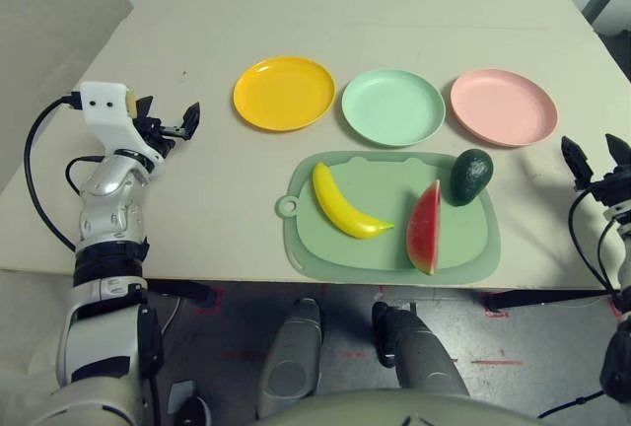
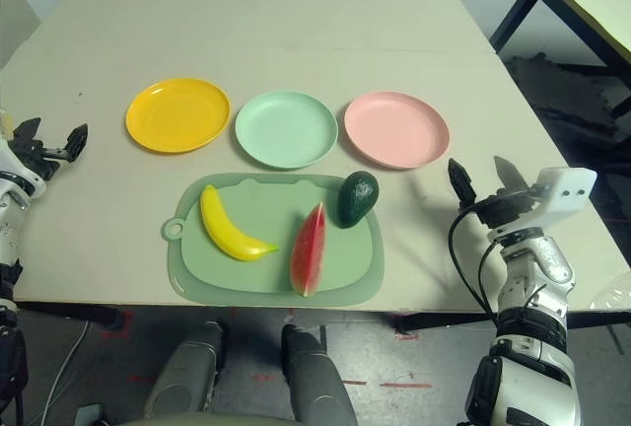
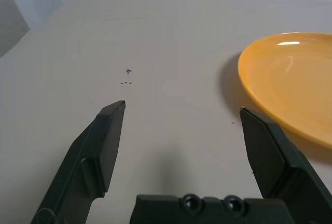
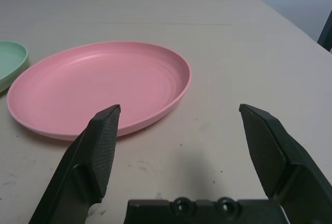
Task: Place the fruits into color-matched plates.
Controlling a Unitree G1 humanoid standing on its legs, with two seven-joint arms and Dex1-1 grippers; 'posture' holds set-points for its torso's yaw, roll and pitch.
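Both tools hang spread wide, grasping nothing: left tool (image 1: 170, 117) over bare beige bench (image 1: 197, 199) beside the round yellow plastic plate (image 1: 284, 93), right tool (image 2: 487, 177) beside the round pink plastic plate (image 2: 396, 129). Curved yellow toy banana (image 1: 345, 204), red watermelon wedge (image 1: 425, 229) and dark green avocado (image 1: 471, 176) lie on the pale green cutting mat (image 1: 380, 179) near the bench's front edge, below the mint green plate (image 1: 393, 106).

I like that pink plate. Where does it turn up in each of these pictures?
Left eye view: pink plate at upper right.
Right eye view: right of centre.
Left wrist view: not in it.
Right wrist view: ahead of the right gripper.
Shared landmark: mint green plate beside it.
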